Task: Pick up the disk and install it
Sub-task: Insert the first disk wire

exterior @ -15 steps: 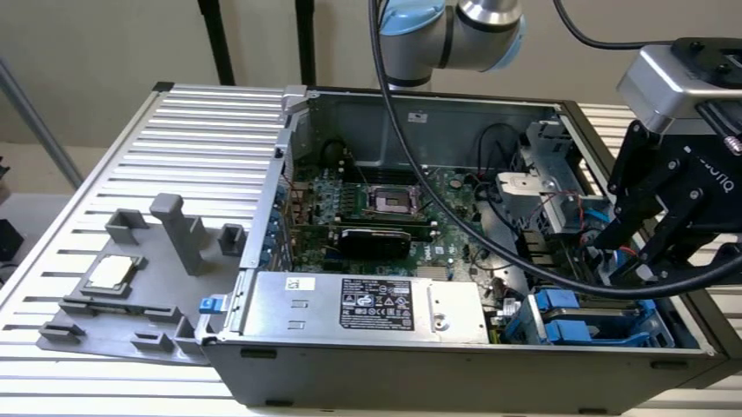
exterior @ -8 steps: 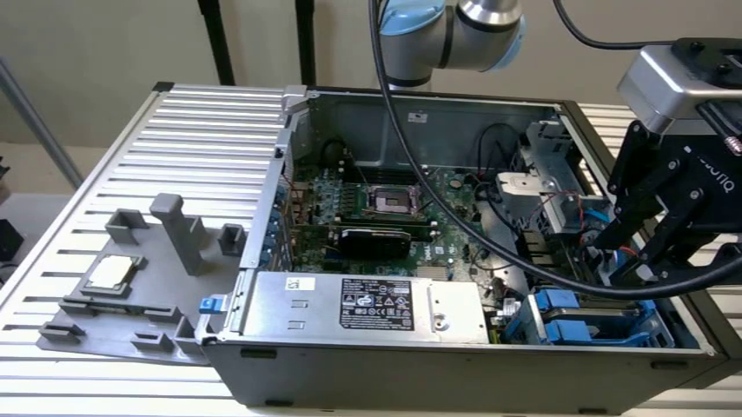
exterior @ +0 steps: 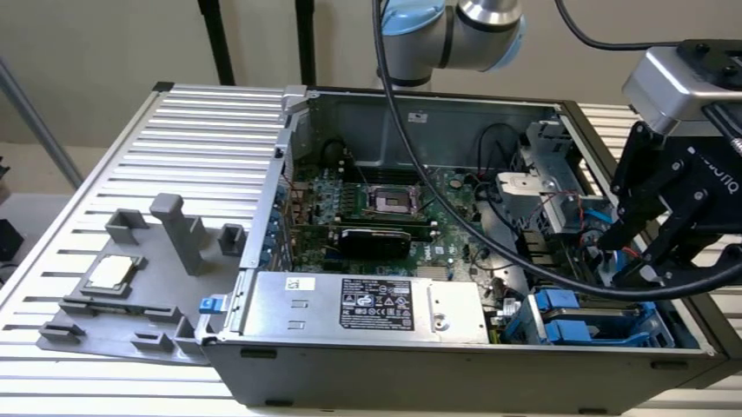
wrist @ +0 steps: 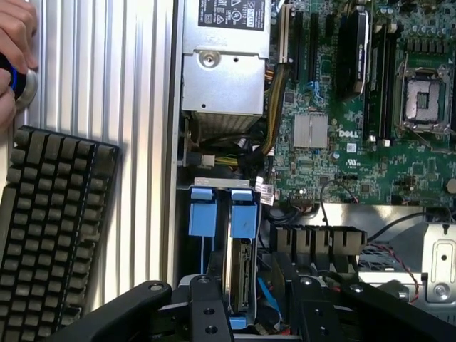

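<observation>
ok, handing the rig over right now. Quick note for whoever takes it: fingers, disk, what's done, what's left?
Gripper: fingers apart, hovering low over the drive cage; no grip that I can see.
Disk: standing on edge in a cage slot, between the fingers, blue carrier tab on its end.
Done: disk is off the table and in the slot.
Left: can't tell whether it is fully seated, so confirm that.
Note: a person's hand rests on a button beside the keyboard.

An open computer case point(exterior: 464, 375) holds a motherboard point(exterior: 447, 204) and power supply point(exterior: 290, 308); a grey tray point(exterior: 110, 334) lies beside it.
</observation>
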You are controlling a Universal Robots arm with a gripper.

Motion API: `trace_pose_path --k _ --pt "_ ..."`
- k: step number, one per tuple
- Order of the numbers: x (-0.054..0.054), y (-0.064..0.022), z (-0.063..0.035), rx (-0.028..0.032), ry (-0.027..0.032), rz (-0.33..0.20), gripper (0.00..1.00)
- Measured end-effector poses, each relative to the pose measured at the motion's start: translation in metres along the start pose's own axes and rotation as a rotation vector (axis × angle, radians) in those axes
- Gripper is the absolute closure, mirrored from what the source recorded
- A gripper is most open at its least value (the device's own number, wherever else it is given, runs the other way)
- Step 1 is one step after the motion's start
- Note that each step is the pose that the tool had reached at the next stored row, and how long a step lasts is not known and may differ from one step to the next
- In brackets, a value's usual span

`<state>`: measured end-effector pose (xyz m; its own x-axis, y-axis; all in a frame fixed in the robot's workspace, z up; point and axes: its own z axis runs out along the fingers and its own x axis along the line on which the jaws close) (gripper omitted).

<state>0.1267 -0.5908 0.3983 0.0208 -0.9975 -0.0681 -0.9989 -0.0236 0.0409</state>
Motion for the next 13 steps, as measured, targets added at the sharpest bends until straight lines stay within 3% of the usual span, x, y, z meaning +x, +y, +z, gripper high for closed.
trace_pose_path --k 4,13 --pt "0.001 -0.0127 0.0061 -0.0007 0.0004 -0.005 0.59" --pt "-0.001 -0.0236 0.0221 -0.0012 0.0013 -0.013 0.59"
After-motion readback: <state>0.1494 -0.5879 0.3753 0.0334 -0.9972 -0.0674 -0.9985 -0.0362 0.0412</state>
